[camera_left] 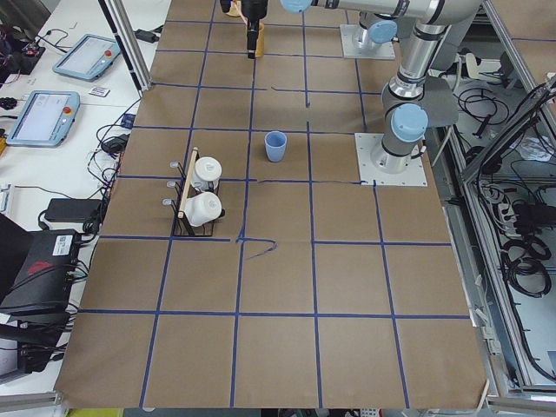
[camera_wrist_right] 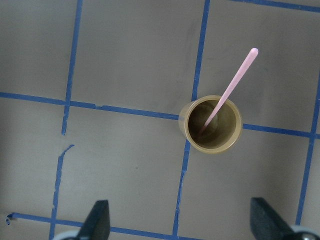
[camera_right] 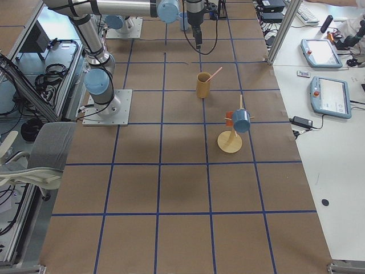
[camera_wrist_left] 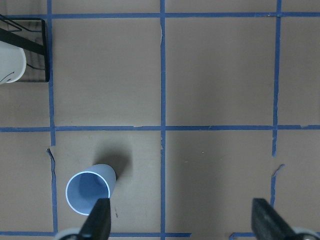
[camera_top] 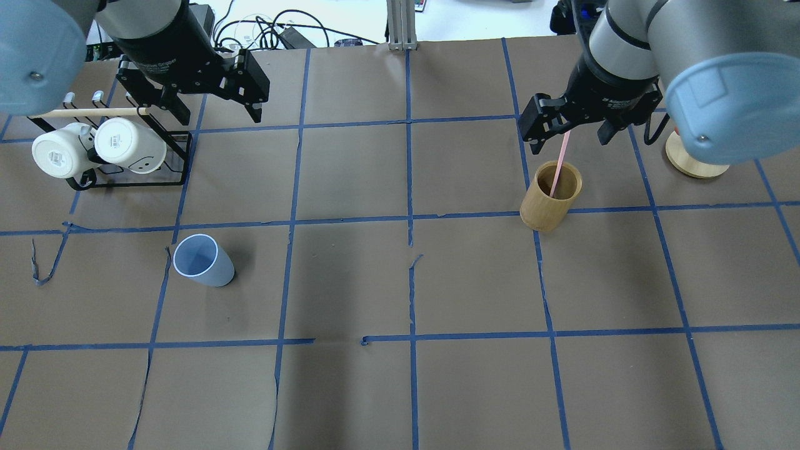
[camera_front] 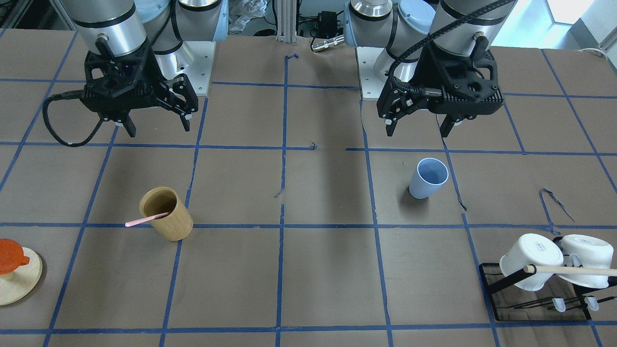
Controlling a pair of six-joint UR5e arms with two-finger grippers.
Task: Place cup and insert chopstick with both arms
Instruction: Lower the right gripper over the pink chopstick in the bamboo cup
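The light blue cup (camera_front: 426, 179) stands upright on the table on my left side; it also shows in the overhead view (camera_top: 203, 261) and the left wrist view (camera_wrist_left: 90, 191). One pale pink chopstick (camera_front: 144, 220) leans in a tan wooden holder (camera_front: 167, 214) on my right side, also in the overhead view (camera_top: 558, 165) and the right wrist view (camera_wrist_right: 230, 87). My left gripper (camera_front: 419, 126) hangs open and empty high above the table, back from the cup. My right gripper (camera_top: 570, 142) hangs open and empty above and behind the holder (camera_top: 550, 197).
A black mug rack (camera_top: 125, 183) with two white mugs (camera_top: 94, 150) and a beige rod stands at the far left. A round wooden stand (camera_front: 19, 284) with an orange piece sits at the far right edge.
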